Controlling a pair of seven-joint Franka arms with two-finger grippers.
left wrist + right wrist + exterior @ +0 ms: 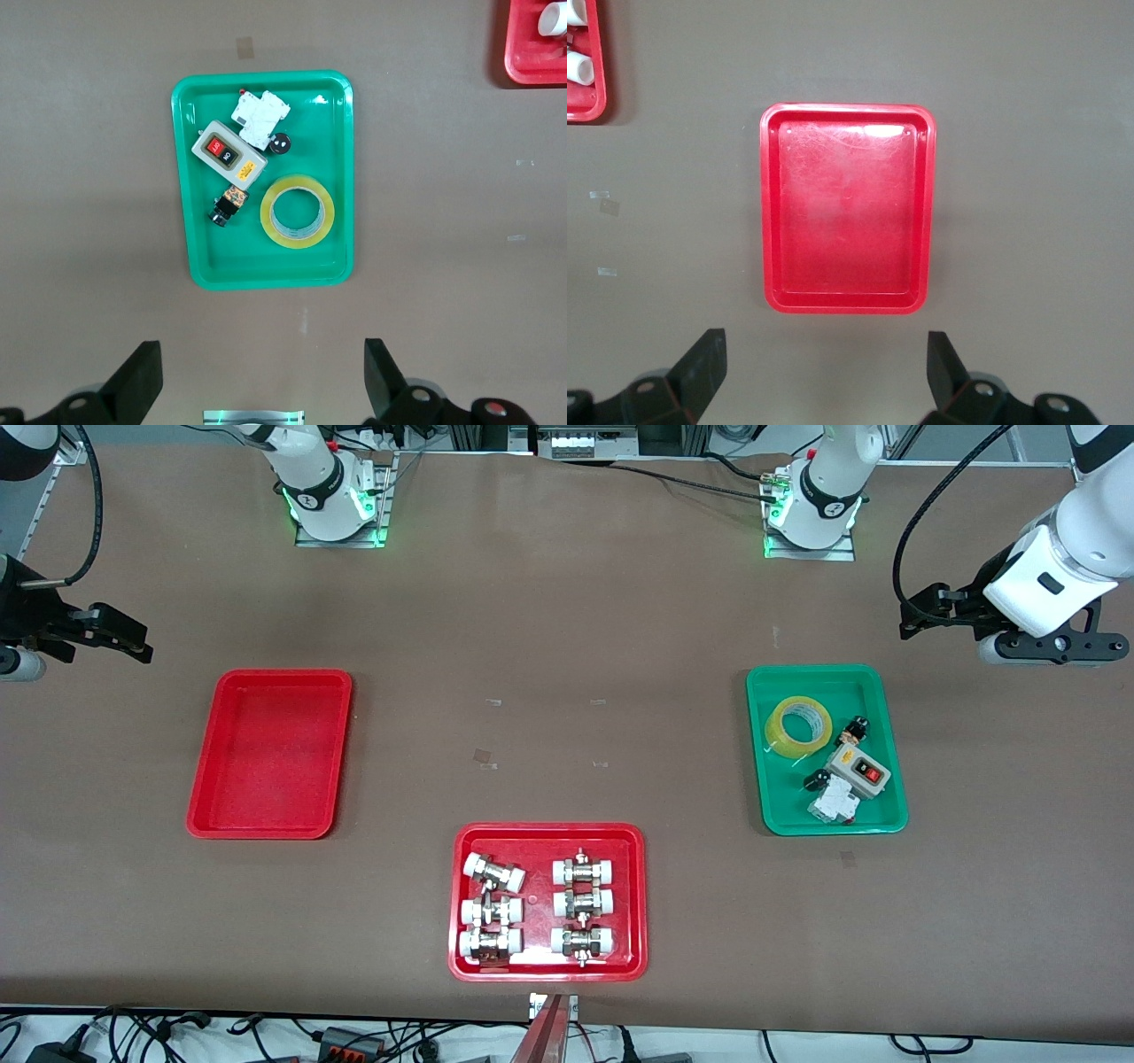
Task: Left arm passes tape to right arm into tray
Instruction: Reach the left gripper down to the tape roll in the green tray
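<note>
The yellow tape [780, 737] lies flat in the green tray [757, 779], at the end nearer the robots' bases; it also shows in the left wrist view [298, 241]. My left gripper [912, 613] hangs open and empty over bare table beside the green tray [186, 177], its fingers wide apart [263, 376]. The plain red tray [266, 753] lies empty toward the right arm's end and sits in the middle of the right wrist view [846, 208]. My right gripper [137, 640] hangs open and empty over bare table beside it [824, 372].
The green tray also holds a grey switch box [858, 769], a white breaker [833, 806] and small black parts. A red tray of white-capped metal fittings [549, 829] lies mid-table, nearest the front camera. Cables run along the table edges.
</note>
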